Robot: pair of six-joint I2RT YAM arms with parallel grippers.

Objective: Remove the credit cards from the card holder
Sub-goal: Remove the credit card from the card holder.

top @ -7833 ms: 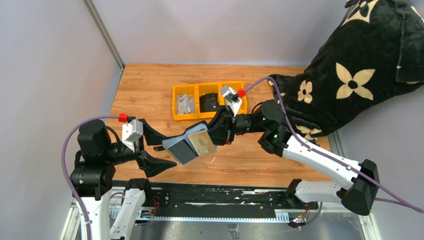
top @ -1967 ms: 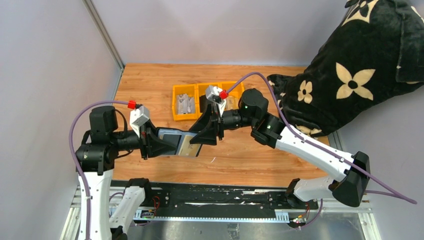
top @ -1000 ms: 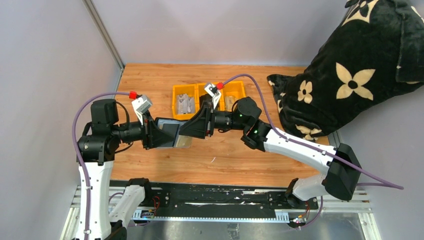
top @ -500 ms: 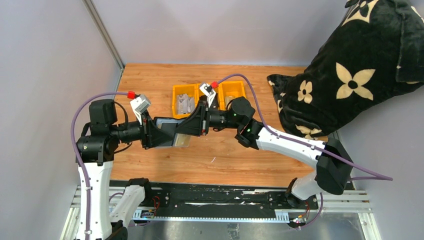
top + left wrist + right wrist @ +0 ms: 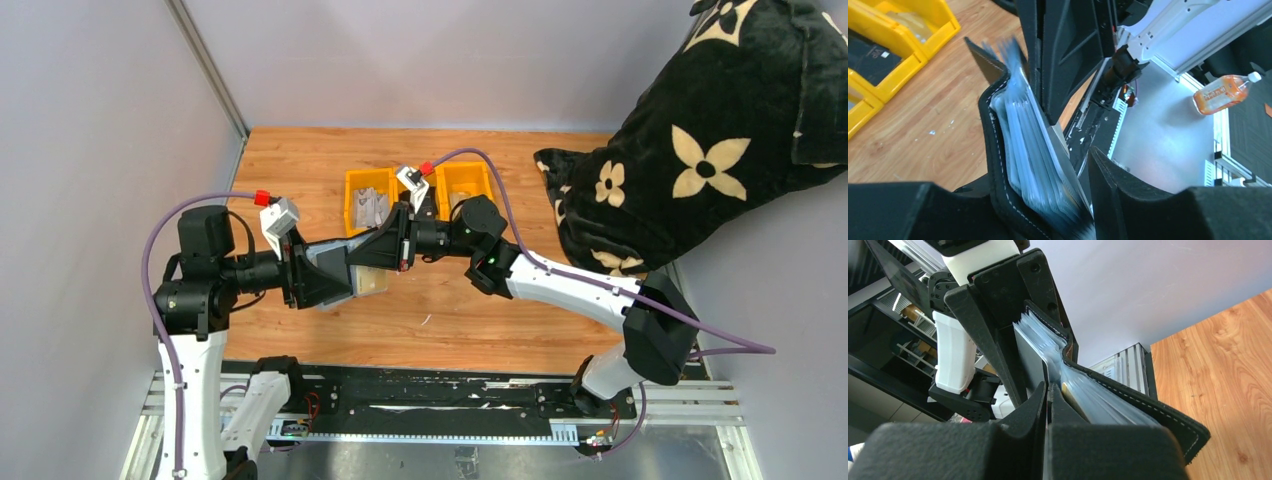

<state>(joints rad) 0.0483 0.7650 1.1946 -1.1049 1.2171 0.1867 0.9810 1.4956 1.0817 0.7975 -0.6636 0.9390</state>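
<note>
Above the wooden table [image 5: 470,310], between the 2 arms, the card holder [image 5: 994,165] is carried in the air. Its long axis runs along the line joining the grippers. 1 end is set between the fingers of the left gripper [image 5: 322,278], and its fanned leaves are turned toward the right gripper [image 5: 1048,387]. That gripper's fingers are pressed together among the leaves, just beside a tan-gold card [image 5: 372,282]; whether a card is nipped cannot be told. The left jaws stand partly spread about the holder, but their pressure on it cannot be judged. A rightward pull along that axis seems called for. Bare wood lies below, a yellow tray [image 5: 465,166] just behind.
</note>
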